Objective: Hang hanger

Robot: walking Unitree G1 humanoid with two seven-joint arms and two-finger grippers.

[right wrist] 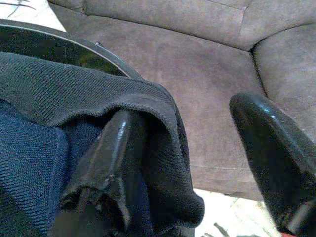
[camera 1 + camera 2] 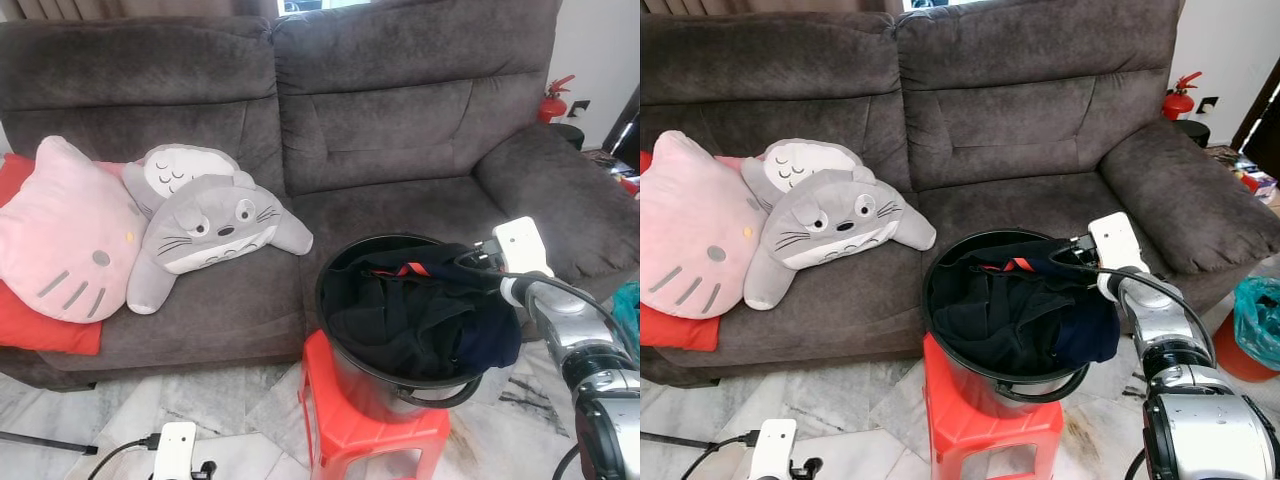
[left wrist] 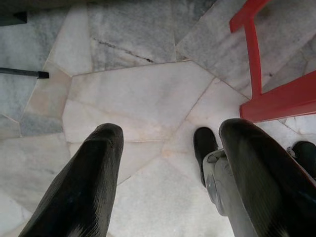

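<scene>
A black bucket [image 2: 340,262] full of dark clothes [image 2: 410,320] stands on a red plastic stool [image 2: 340,425] in front of the sofa. A small red-orange piece [image 2: 410,269] peeks out among the clothes; I cannot tell what it is. My right gripper [image 1: 185,113] is open at the bucket's right rim. One finger [image 1: 116,153] is tucked under the edge of a dark grey knit garment [image 1: 74,91], the other finger [image 1: 269,143] is outside it over the sofa seat. My left gripper [image 3: 173,131] hangs low and open above the floor, holding nothing.
A dark grey sofa [image 2: 400,130] fills the back, with a pink cat cushion [image 2: 65,235], two grey plush toys [image 2: 215,225] and a red cushion [image 2: 45,330] on its left seat. A red fire extinguisher [image 2: 553,100] and a teal-lined bin [image 2: 1255,325] are at right. Marble floor [image 3: 143,98] below.
</scene>
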